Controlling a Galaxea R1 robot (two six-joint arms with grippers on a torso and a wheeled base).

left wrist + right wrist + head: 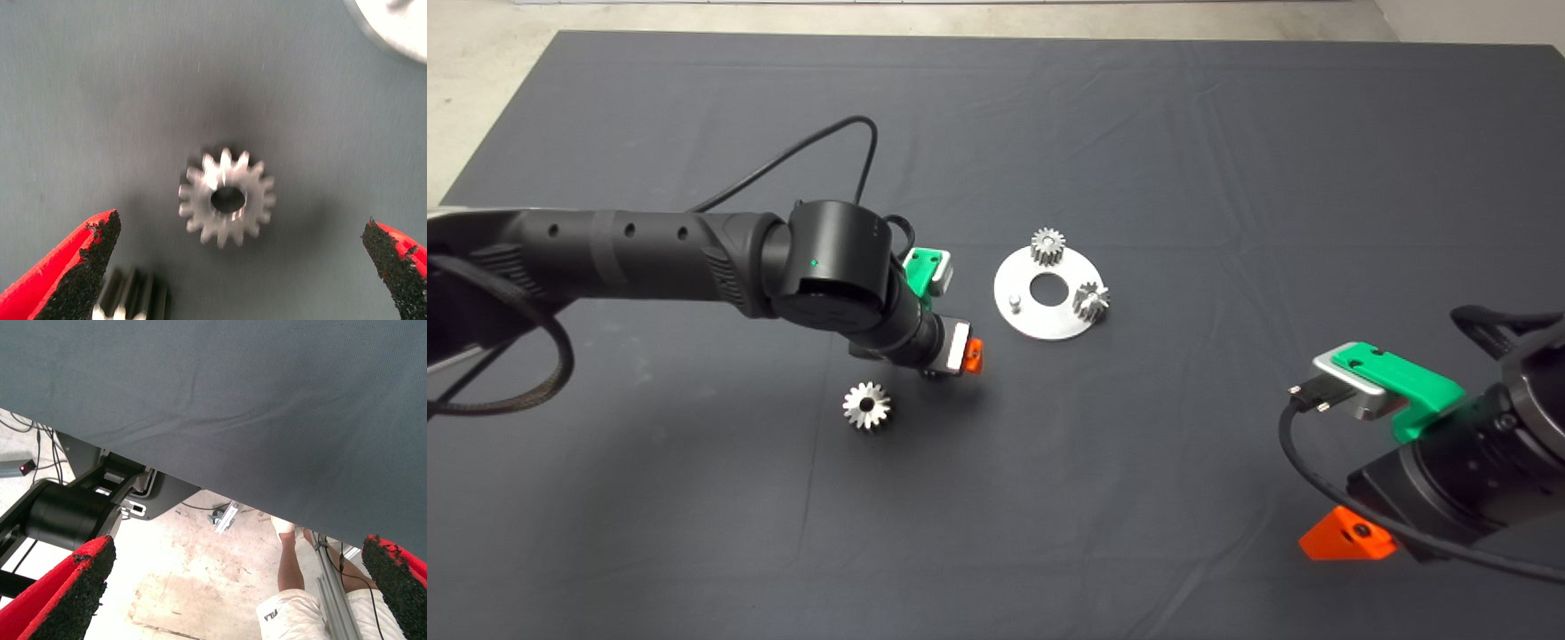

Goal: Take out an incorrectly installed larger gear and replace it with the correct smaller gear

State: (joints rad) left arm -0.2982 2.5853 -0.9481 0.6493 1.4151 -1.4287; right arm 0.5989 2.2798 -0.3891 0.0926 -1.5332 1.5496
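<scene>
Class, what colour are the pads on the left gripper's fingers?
Black, on red fingers. The left wrist view shows it best.

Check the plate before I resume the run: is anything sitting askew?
The right-hand gear on the metal plate looks tilted and overhangs the rim, unlike the upright gear at the far edge. One peg stands bare.

Larger gear (pixel 867 405): shiny silver, long pointed teeth, dark centre hole. Lies flat on the mat (pixel 1138 133), off the round plate (pixel 1040 324) and well apart from it, toward the near left.

Smaller gear (pixel 227 198): silver, short stubby teeth, dark round hole. Flat on the mat, hole facing up, near the larger gear, on its plate side. Hidden in the head view.
</scene>
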